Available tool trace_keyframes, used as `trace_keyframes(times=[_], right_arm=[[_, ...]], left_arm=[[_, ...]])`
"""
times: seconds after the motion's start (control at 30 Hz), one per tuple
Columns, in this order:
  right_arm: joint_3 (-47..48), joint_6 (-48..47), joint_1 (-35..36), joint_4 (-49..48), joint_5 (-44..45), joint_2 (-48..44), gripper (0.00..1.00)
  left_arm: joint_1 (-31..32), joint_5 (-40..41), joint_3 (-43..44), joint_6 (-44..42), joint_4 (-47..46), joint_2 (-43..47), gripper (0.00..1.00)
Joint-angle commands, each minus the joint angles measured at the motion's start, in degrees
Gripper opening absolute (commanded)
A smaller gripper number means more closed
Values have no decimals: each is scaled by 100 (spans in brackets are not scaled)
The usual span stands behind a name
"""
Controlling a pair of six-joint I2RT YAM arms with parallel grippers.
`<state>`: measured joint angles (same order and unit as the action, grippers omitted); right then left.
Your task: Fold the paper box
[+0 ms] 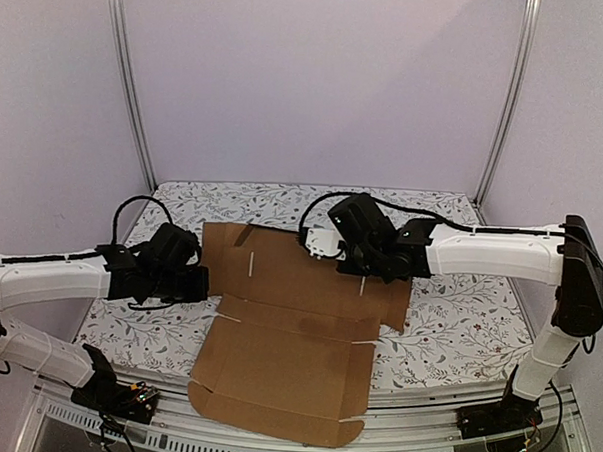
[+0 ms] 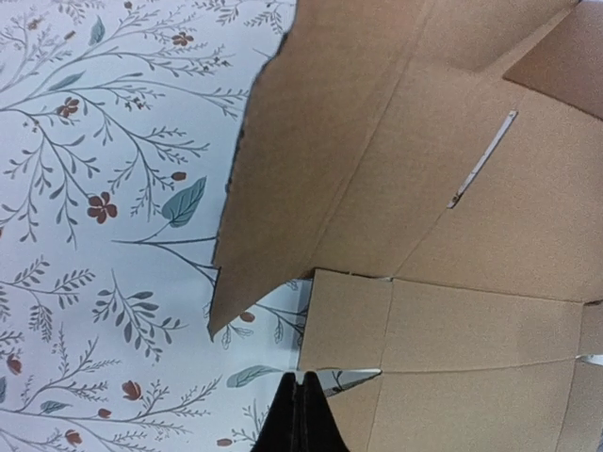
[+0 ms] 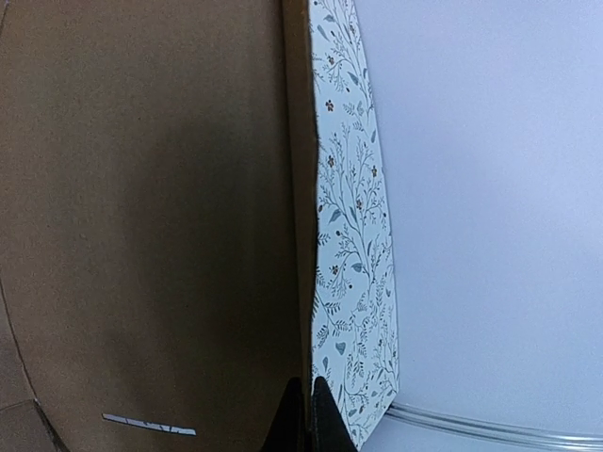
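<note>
The paper box [image 1: 297, 326] is laid on the tabletop [image 1: 457, 323], overhanging the near edge; the left claw [image 1: 205, 282] is set at its left, the right claw [image 1: 326, 245] over its far part.

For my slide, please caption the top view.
Left arm and right arm reach a cardboard box on a floral table.

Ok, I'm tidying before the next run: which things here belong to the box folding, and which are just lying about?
Part of the job: paper box; left claw; right claw.
Not part of it: floral table cover; metal frame posts.
</note>
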<state>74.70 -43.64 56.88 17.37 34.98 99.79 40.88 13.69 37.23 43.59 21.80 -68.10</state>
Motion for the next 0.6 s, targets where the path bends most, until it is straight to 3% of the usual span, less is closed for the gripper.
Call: trace_keyframes(times=[0.0,0.23,0.57], right_arm=[[223,272,-118,373,-388,240,0],[249,394,-271,478,-589,383,0],[221,453,-325,489,-620,435,0]], left_arm=[[78,274,136,-163,-304,-546,0],[85,479,98,-257,-556,-1189,0],[126,83,109,-325,-674,-1629,0]])
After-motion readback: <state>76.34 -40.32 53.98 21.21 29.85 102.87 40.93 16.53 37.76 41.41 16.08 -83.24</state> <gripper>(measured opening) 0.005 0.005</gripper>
